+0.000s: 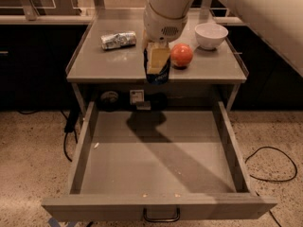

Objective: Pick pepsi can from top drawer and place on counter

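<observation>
My gripper [157,68] hangs from the big white arm at the counter's front edge, just left of middle. It is shut on the pepsi can [161,76], a small dark blue can mostly hidden behind a yellowish finger pad [156,58]. The can is held in the air at about the height of the counter [109,63], with its lower end in front of the rim. The top drawer [94,207] is pulled fully open below, and its floor holds only crumbs and the arm's shadow. Its pull handle [161,216] is at the bottom.
On the counter lie a silvery dented can [118,40] at the back left, an orange-red round fruit [181,55] right of the gripper, and a white bowl [211,35] at the back right. Cables [270,164] lie on the speckled floor.
</observation>
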